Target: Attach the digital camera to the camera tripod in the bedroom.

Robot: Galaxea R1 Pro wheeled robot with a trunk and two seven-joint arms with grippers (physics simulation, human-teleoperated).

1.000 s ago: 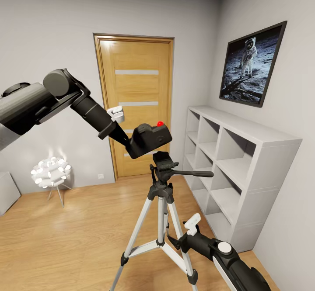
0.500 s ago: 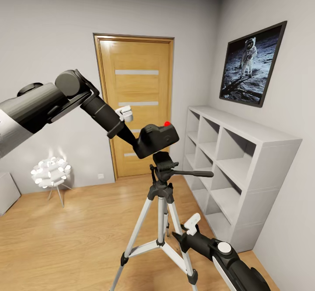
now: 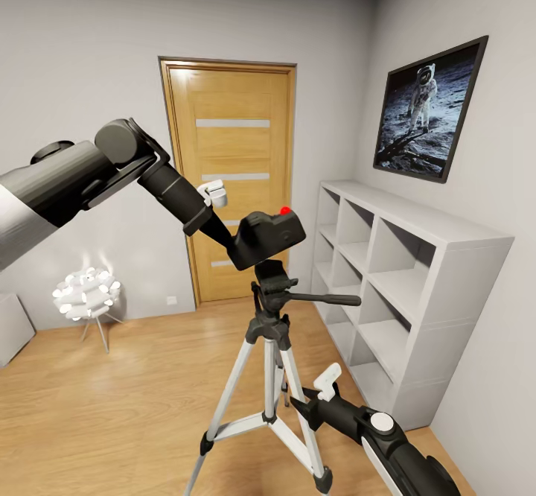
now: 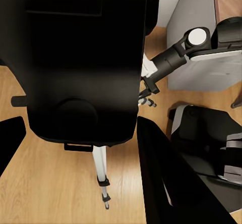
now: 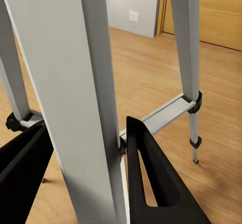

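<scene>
The black digital camera (image 3: 266, 237), red button on top, sits between the fingers of my left gripper (image 3: 238, 246), which is shut on it. Its underside rests right above the black head of the camera tripod (image 3: 272, 287), touching or nearly so. In the left wrist view the camera's body (image 4: 80, 57) hides most of the tripod, with one silver leg (image 4: 101, 168) showing below. My right gripper (image 3: 299, 407) is low by the tripod's legs. In the right wrist view its black fingers (image 5: 151, 183) close on either side of a silver leg (image 5: 91, 82).
A wooden door (image 3: 231, 183) stands behind the tripod. A white cube shelf (image 3: 417, 258) runs along the right wall under the astronaut picture (image 3: 428, 112). A white ball-shaped lamp (image 3: 85, 293) stands on the plank floor at back left, with open floor between.
My left arm carried the camera right until it sat over the tripod head. In the last half second the tripod shifted a little to the left.
</scene>
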